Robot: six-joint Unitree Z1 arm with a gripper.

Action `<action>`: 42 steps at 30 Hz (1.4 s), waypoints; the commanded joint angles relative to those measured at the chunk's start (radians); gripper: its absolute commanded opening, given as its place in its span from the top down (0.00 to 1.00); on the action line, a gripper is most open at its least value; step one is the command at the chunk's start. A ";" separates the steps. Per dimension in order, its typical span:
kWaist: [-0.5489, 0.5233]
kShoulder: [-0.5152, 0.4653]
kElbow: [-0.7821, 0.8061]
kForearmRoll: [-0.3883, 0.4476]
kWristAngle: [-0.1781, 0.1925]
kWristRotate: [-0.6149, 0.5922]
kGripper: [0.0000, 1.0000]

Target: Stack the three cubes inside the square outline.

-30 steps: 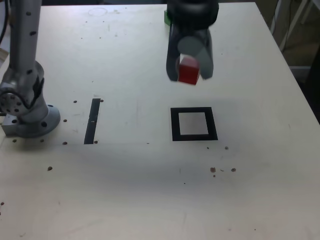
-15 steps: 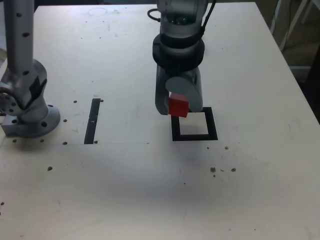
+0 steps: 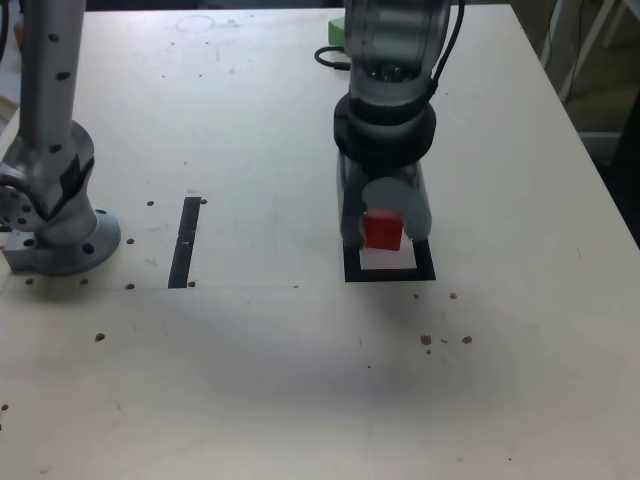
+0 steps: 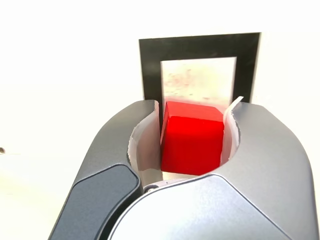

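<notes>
Red cube over the square outline
Gripper [image 3: 385,232] jaws clenched on red cube [image 3: 382,229], right above the black square outline [image 3: 390,272]; green cube [image 3: 337,32] far behind.

Exterior view high, front-facing; wrist view close, downward; both share square outline [image 3: 389,272] [image 4: 199,47].

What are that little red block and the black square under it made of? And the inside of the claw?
The red cube looks like smooth painted wood or plastic: even colour, slight sheen. The square outline seems flat matte black tape or print, lying flush on the table. The claw is grey, plastic-looking, with thin whitish pads, possibly foam or rubber.
</notes>
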 commanded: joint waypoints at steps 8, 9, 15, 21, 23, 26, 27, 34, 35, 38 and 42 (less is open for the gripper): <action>0.022 0.024 0.003 -0.016 0.035 -0.038 0.69; 0.023 0.026 0.005 -0.019 0.038 -0.039 0.69; 0.022 0.040 0.003 -0.023 0.050 -0.049 0.69; 0.021 0.043 0.012 -0.032 0.042 -0.054 0.69; 0.021 0.045 0.018 -0.042 0.041 -0.056 0.69; 0.021 0.051 0.031 -0.062 0.042 -0.061 0.69; 0.021 0.054 0.035 -0.068 0.043 -0.062 0.68; 0.021 0.063 0.043 -0.079 0.047 -0.066 0.54; 0.021 0.062 0.044 -0.079 0.047 -0.066 0.48; 0.021 0.054 0.050 -0.080 0.047 -0.067 0.26; 0.021 0.041 0.059 -0.081 0.047 -0.068 0.06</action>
